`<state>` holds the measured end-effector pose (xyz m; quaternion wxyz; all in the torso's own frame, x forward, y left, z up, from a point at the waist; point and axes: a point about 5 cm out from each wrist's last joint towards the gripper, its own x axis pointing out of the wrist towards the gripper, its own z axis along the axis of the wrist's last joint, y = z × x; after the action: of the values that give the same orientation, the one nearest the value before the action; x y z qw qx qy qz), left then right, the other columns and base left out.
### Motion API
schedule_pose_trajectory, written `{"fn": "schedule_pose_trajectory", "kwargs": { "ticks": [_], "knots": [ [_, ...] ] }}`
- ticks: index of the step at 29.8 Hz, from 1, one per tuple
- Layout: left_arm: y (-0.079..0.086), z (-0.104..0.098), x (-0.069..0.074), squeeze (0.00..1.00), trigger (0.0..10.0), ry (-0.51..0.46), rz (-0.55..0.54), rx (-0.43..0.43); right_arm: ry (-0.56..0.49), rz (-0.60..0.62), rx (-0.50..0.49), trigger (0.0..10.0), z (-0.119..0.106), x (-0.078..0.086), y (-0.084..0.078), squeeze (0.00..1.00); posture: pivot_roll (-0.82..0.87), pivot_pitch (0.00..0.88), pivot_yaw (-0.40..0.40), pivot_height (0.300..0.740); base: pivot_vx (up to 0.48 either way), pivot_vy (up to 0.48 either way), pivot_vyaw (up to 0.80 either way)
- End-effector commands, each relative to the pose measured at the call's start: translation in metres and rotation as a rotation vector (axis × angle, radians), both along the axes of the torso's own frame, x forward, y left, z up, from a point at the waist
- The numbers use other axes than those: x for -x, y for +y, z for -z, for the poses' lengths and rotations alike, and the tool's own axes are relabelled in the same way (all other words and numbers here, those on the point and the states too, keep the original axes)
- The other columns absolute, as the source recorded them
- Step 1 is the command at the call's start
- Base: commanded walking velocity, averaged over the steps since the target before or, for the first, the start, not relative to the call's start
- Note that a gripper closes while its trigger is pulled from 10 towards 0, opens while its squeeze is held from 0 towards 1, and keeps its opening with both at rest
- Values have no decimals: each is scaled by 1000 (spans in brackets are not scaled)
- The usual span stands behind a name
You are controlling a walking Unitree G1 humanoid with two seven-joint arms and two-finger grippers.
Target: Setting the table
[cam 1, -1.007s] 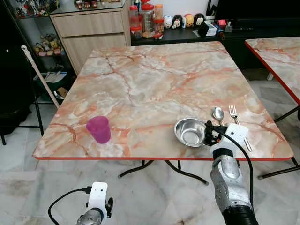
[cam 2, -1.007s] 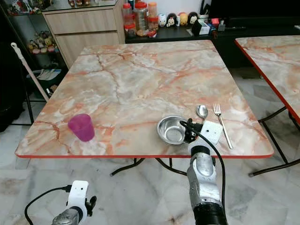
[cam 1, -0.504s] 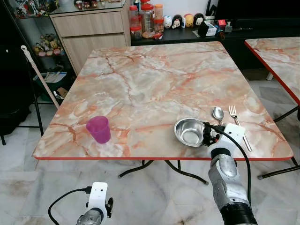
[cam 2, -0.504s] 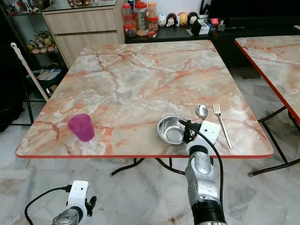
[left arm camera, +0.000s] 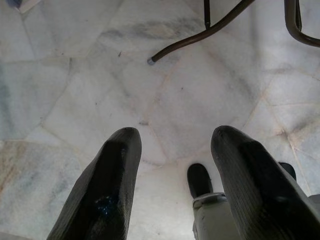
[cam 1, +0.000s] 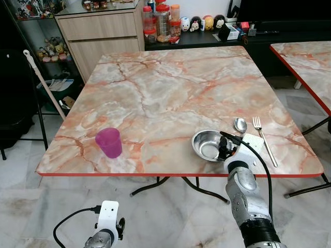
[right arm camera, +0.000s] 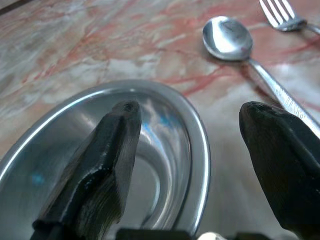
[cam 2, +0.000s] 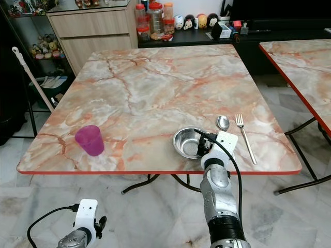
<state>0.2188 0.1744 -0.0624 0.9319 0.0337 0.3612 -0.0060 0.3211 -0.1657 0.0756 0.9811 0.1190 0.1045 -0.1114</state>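
A steel bowl (cam 1: 208, 144) sits near the front edge of the marble table (cam 1: 170, 88). A spoon (cam 1: 240, 124) and a fork (cam 1: 264, 137) lie just to its right. A purple cup (cam 1: 109, 142) stands at the front left. My right gripper (cam 1: 223, 150) is open at the bowl's right rim. In the right wrist view one finger (right arm camera: 117, 150) hangs over the bowl's inside (right arm camera: 75, 150) and the other (right arm camera: 280, 155) outside it, with the spoon (right arm camera: 227, 36) beyond. My left gripper (left arm camera: 172, 137) hangs open below table height, over the floor.
A second marble table (cam 1: 305, 57) stands to the right with a gap between. A cabinet (cam 1: 103, 26) and jars (cam 1: 160, 20) line the back wall. A mop handle (cam 1: 44, 85) leans at the left. Table legs (left arm camera: 200, 35) cross the tiled floor.
My right gripper has shifted left, from beside the bowl to straddling its right rim. The bowl, spoon, fork and cup stay put. The left arm has not moved.
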Motion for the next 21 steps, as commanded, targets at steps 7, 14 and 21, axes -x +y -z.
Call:
{"fn": "schedule_pose_trajectory", "kwargs": {
  "ticks": [7, 14, 21],
  "knots": [
    [2, 0, 1, 0, 10000, 2, 3, -8, 31, 7, -18, 10000, -8, -6, 4, 0, -14, 28, 54, 740, 0, 0, 0],
    [2, 1, 1, 0, 10000, 5, 5, -11, 42, 1, -41, 10000, -11, -7, 6, 0, -11, 26, 52, 740, 0, 0, 0],
    [2, 1, 1, 0, 10000, 8, 11, -14, 63, 2, -46, 0, -10, -6, 7, 0, -11, 26, 52, 740, 0, 0, 0]
  ]
}}
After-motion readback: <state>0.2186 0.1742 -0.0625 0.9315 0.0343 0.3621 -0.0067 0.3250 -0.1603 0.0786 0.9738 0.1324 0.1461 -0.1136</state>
